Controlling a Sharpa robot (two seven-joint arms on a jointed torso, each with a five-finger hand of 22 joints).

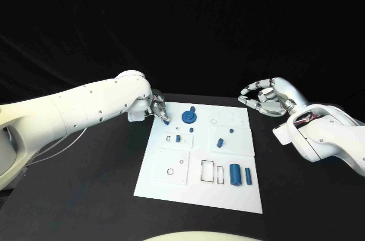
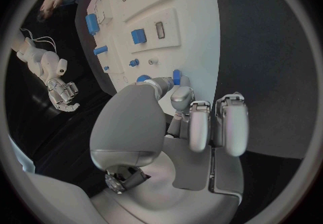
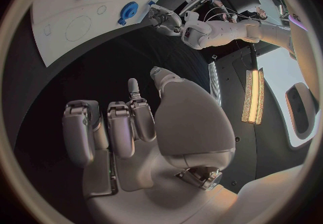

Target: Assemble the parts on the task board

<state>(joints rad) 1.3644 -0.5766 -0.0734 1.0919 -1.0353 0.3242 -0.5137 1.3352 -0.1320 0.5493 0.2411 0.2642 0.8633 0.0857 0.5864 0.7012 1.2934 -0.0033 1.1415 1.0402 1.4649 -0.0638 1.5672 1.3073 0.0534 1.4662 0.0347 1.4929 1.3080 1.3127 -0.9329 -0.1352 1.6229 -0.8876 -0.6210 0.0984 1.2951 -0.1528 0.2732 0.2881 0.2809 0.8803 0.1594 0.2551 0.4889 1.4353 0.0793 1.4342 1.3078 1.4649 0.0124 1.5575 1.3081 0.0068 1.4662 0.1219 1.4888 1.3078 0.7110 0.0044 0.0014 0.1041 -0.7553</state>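
- The white board (image 1: 199, 156) lies flat in the middle of the black table (image 1: 91, 199). Small blue parts sit on it.
- The left hand (image 1: 157, 107) is at the far left corner of the board. Its fingers (image 2: 182, 96) are bent down onto a small blue piece (image 2: 176, 76) right at the board's edge.
- It looks like the fingers pinch that piece, but they hide most of it, so I cannot tell for sure if it is held.
- A round blue part (image 1: 189, 115) lies just beside the left hand, toward the middle of the board. The left hand is much nearer to it than the right hand.
- Two long blue parts (image 1: 237, 174) lie side by side at the near right of the board. They point from near to far.
- The right hand (image 1: 268, 99) hangs in the air off the far right corner. Its fingers are curled in and hold nothing.
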